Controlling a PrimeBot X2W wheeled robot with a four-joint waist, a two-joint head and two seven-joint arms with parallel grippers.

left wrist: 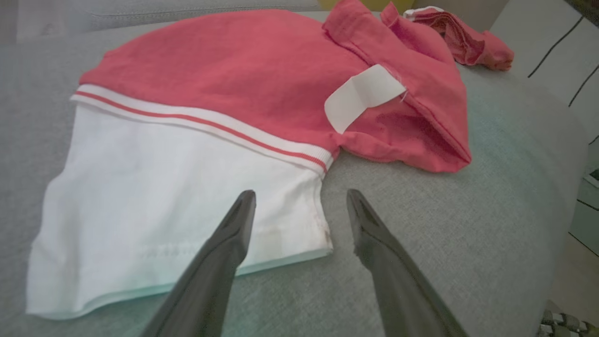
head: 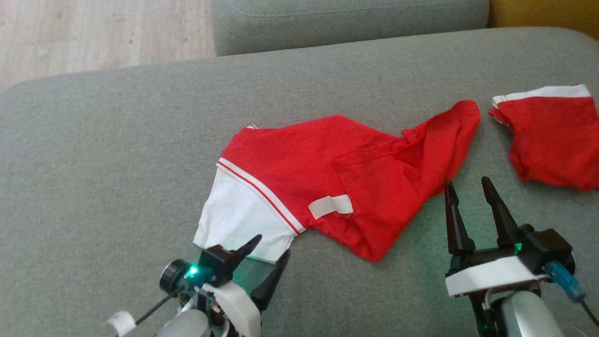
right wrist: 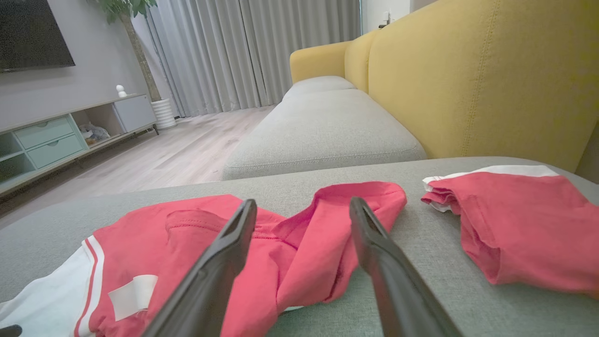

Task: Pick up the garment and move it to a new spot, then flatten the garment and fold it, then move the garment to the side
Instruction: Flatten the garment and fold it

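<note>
The garment (head: 304, 173) is red with a white part edged by a red-striped band, and it lies crumpled on the grey cushion (head: 93, 164). A white label shows on its red part. My left gripper (head: 272, 246) stands open at the near corner of the white part. In the left wrist view the left gripper (left wrist: 300, 194) has one finger over the white cloth of the garment (left wrist: 224, 70) and the other over bare cushion. My right gripper (head: 468, 183) stands open just near of the garment's rumpled right end, and that end shows between the fingers of the right gripper (right wrist: 303, 202) in its wrist view.
A second red piece with a white band (head: 552, 135) lies folded at the cushion's right side, also in the right wrist view (right wrist: 519, 215). Another grey seat cushion (head: 346, 23) lies beyond, with wood floor (head: 93, 32) to the left. A yellow backrest (right wrist: 491, 70) rises on the right.
</note>
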